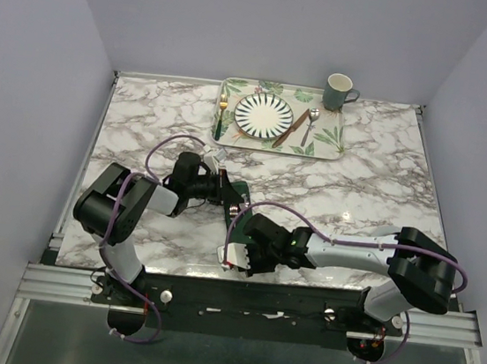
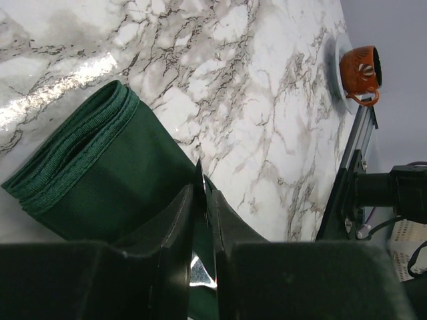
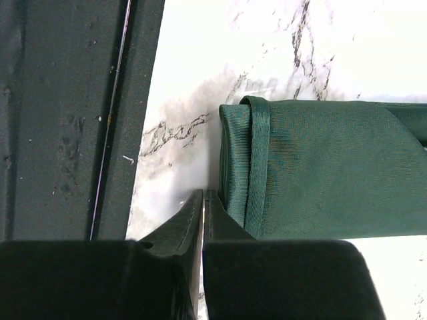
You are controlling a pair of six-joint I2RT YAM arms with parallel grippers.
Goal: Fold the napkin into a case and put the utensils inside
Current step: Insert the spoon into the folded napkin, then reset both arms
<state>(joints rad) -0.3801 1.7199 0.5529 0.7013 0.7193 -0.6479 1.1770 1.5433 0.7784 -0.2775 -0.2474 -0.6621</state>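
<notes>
The napkin (image 1: 237, 201) lies folded as a narrow dark green case of several layers on the marble table, between my two grippers. In the left wrist view the case (image 2: 100, 167) runs up to the left, and my left gripper (image 2: 203, 183) is just opening with a thin cloth layer between its jaws. My left gripper (image 1: 226, 194) is at the case's far end. My right gripper (image 3: 202, 195) is shut and empty, its tips on the marble just beside the hemmed near end of the case (image 3: 320, 167). The gold fork (image 1: 222, 108), brown knife (image 1: 286, 127) and silver spoon (image 1: 310, 124) lie on the tray.
The leaf-patterned tray (image 1: 328, 141) at the back holds the striped plate (image 1: 264, 115). A grey-green mug (image 1: 338, 91) stands by its right corner. The dark frame rail (image 3: 73, 113) runs along the near table edge close to my right gripper (image 1: 233, 252).
</notes>
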